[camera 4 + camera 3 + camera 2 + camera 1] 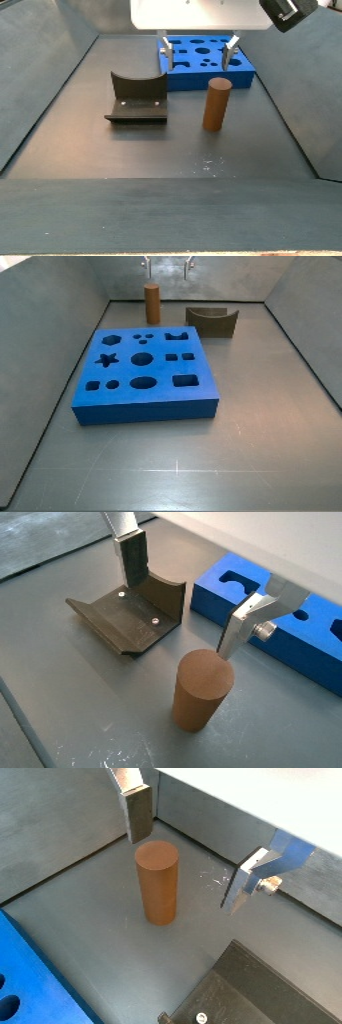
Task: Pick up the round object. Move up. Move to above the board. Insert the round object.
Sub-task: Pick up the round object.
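Note:
The round object point(156, 883) is a slim brown peg standing upright on the grey floor. It also shows in the other wrist view point(201, 692) and in both side views point(152, 304) point(217, 105). The board point(144, 371) is a thick blue slab with shaped holes, and it lies apart from the peg point(203, 57) point(283, 612) point(27, 978). My gripper point(191, 853) point(185, 604) hangs open and empty above the peg and a little off to its side. Its fingers point(138, 813) are not around the peg. It shows high up in both side views point(167, 266) point(198, 48).
The dark fixture point(211, 320) point(136, 100) point(127, 617) point(267, 993) stands on the floor beside the peg, near the board's end. Grey walls point(54, 346) enclose the floor on all sides.

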Controlling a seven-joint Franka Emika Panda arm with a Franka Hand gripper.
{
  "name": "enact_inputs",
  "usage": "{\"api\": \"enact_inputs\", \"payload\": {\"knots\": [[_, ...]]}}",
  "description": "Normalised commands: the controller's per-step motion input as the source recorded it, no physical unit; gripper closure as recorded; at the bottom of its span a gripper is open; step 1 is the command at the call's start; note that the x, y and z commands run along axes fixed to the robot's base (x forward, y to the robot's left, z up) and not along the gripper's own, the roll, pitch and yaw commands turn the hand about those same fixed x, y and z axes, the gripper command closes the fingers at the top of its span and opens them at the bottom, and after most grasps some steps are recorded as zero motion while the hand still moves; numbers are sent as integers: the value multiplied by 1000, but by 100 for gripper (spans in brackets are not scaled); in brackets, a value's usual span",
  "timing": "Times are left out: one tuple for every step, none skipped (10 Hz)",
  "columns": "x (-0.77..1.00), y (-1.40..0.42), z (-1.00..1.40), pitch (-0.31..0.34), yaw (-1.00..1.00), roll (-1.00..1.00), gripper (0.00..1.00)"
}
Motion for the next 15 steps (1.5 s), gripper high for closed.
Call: {"api": "enact_inputs", "payload": {"knots": [[-34, 0, -20, 166, 37, 0, 0], [-74, 0, -29, 0, 0, 0, 0], [-851, 0, -103, -234, -94, 0, 0], [-849, 9, -134, -223, -86, -63, 0], [-334, 23, 0, -6, 0, 0, 0], [-60, 14, -43, -100, 0, -57, 0], [-277, 346, -234, -383, 0, -411, 0], [0, 34, -49, -151, 0, -89, 0], [0, 0, -37, -3, 0, 0, 0], [0, -14, -454, -83, 0, 20, 0], [-43, 66, -811, -134, 0, -100, 0], [-46, 0, -71, -129, 0, 0, 0], [0, 0, -34, 0, 0, 0, 0], [-11, 257, -400, -177, 11, -329, 0], [-91, 77, -249, -186, 0, -146, 0]]}}
